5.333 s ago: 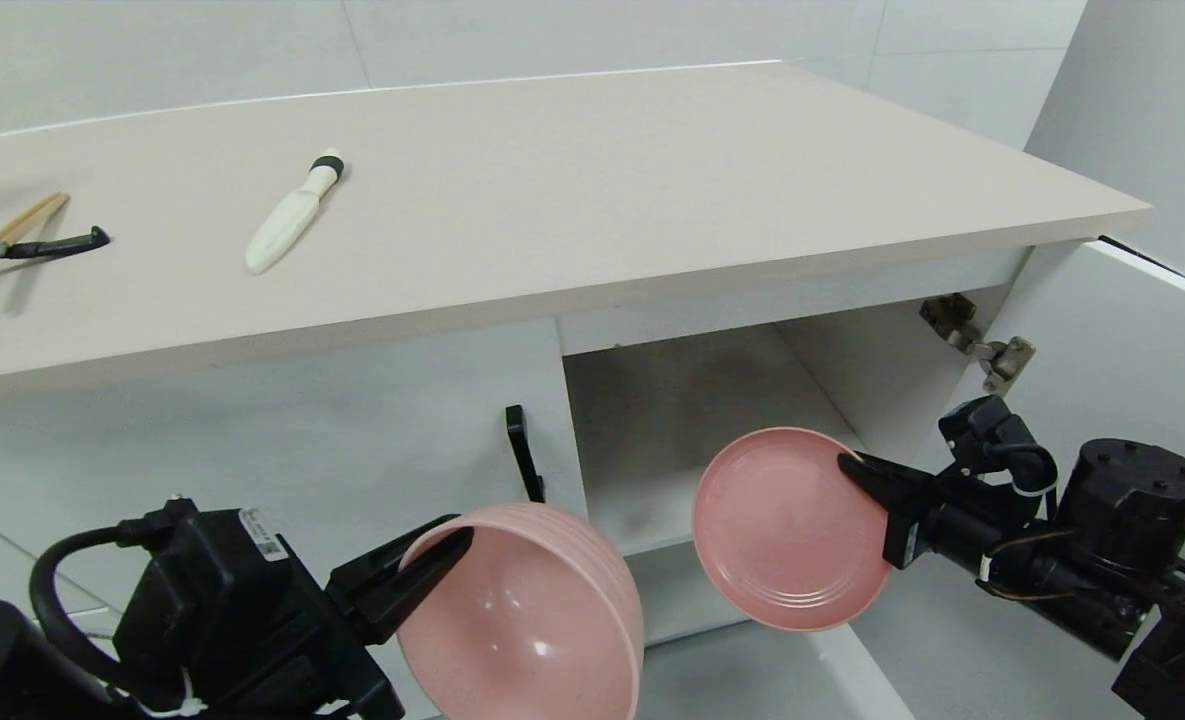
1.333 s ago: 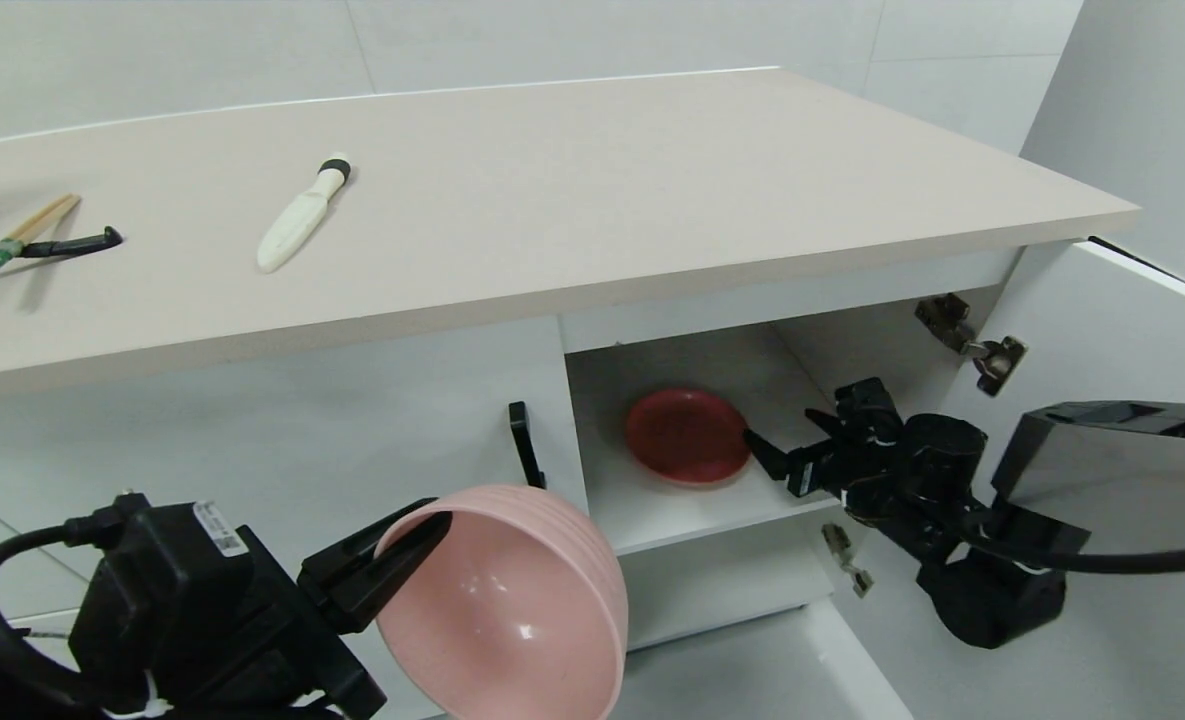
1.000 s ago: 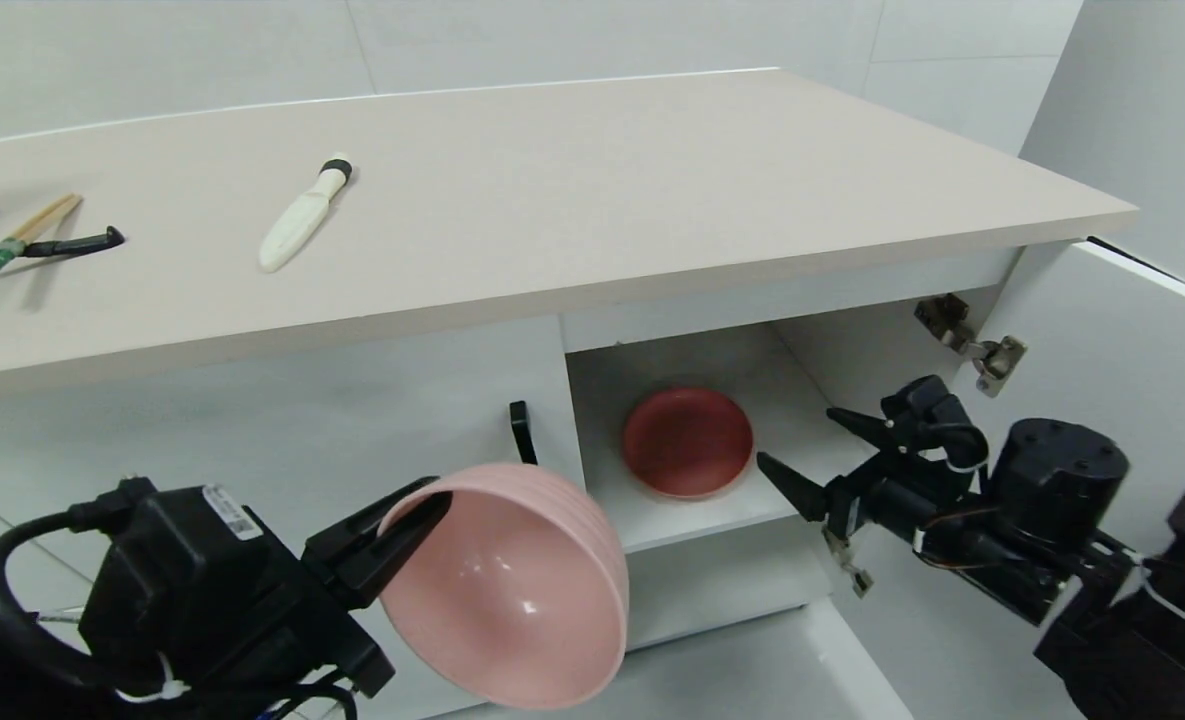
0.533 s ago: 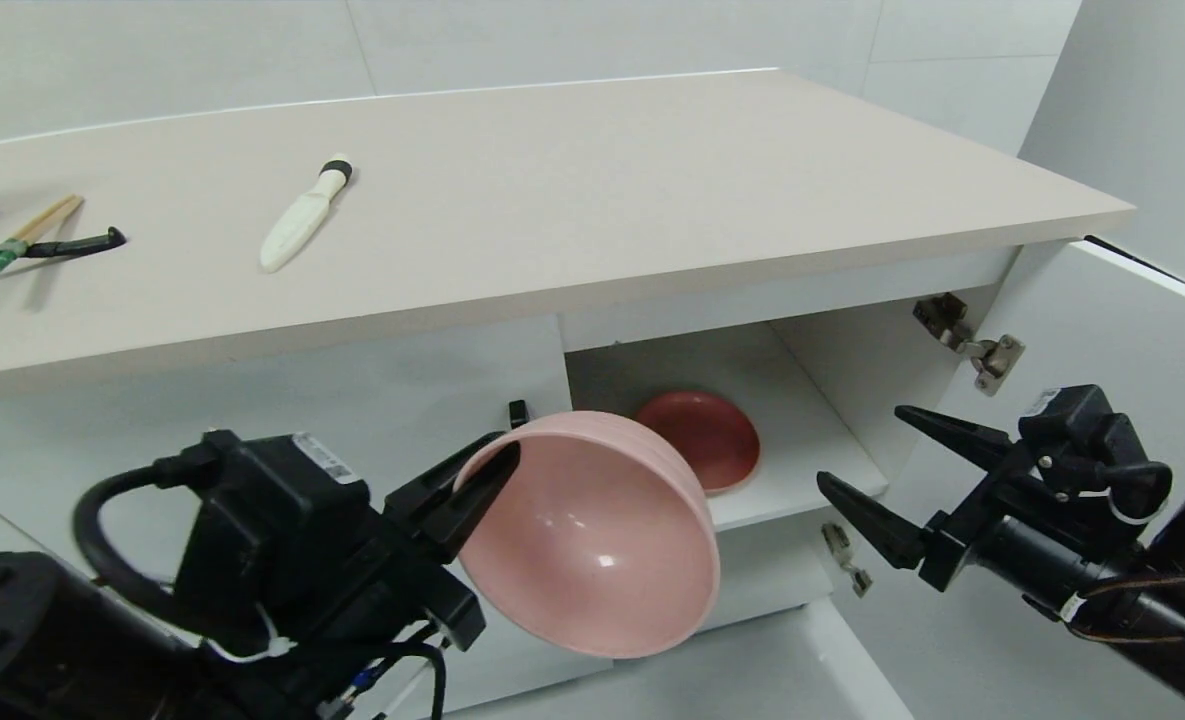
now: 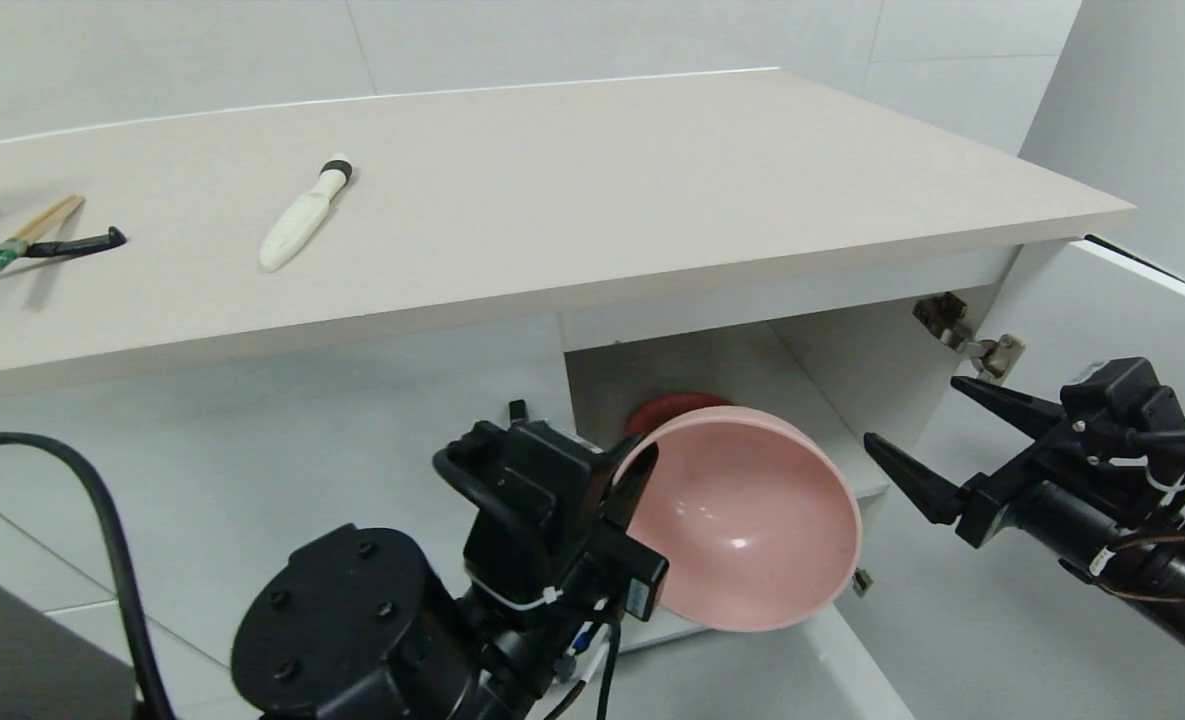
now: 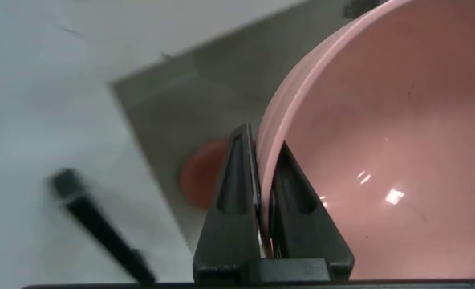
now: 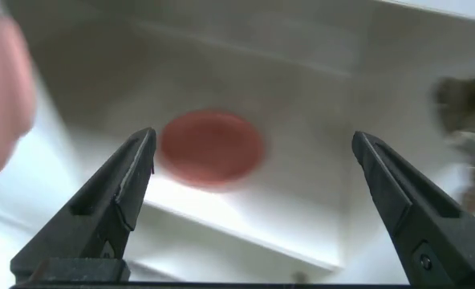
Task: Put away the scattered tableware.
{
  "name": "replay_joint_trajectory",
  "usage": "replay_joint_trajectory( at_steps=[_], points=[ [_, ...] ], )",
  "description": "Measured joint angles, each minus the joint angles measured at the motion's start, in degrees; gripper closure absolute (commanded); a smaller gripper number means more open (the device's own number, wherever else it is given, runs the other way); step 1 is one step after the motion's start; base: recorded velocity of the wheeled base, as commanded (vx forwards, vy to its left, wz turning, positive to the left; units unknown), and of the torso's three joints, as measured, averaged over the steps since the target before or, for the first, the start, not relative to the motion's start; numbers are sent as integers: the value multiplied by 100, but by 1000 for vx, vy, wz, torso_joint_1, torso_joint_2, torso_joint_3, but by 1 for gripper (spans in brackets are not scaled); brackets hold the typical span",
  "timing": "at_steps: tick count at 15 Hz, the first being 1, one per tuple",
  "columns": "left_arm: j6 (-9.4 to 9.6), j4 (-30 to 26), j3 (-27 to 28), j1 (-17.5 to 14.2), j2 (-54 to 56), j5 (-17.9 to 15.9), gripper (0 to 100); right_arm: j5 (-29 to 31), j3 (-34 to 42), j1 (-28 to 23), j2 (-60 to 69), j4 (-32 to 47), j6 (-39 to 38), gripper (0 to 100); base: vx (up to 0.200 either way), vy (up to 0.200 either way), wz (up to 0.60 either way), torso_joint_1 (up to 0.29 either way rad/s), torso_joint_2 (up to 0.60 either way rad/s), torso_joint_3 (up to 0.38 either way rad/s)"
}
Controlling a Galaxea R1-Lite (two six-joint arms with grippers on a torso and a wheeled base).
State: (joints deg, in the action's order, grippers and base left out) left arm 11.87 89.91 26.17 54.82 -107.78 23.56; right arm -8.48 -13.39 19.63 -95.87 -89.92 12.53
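Observation:
My left gripper point(image 5: 640, 478) is shut on the rim of a pink bowl point(image 5: 752, 520), holding it tilted in front of the open cabinet compartment. In the left wrist view its fingers point(image 6: 239, 193) pinch the bowl point(image 6: 382, 152) wall. A pink plate point(image 5: 674, 408) lies flat on the cabinet shelf point(image 5: 812, 400), mostly hidden behind the bowl. The same plate point(image 7: 212, 148) shows fully in the right wrist view. My right gripper point(image 5: 912, 412) hangs open and empty to the right of the bowl, outside the cabinet, pointing at the shelf.
A cream knife-shaped utensil point(image 5: 304, 213), wooden chopsticks point(image 5: 20, 238) and a black utensil point(image 5: 62, 245) lie on the countertop point(image 5: 602, 180). The cabinet door point(image 5: 1112, 310) stands open at the right with its hinge point(image 5: 972, 335) exposed. The left door has a black handle point(image 5: 518, 408).
The right gripper set the plate on the shelf, opened and drew back to the right. The left arm has carried the bowl rightward, up to the cabinet opening.

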Motion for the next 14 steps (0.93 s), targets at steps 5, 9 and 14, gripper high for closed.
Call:
replay_joint_trajectory(
  at_steps=[5,9,14],
  points=[
    [-6,11,412,28,-468,315,100,-2,-72,-127,168,0,29,0,0,0,0,0,0,0],
    [60,0,885,-13,-1034,336,100,-2,-65,-119,273,-2,18,0,0,0,0,0,0,0],
    [325,4,1960,-179,-1830,418,100,0,-96,-67,271,0,-413,0,0,0,0,0,0,0]
  ],
)
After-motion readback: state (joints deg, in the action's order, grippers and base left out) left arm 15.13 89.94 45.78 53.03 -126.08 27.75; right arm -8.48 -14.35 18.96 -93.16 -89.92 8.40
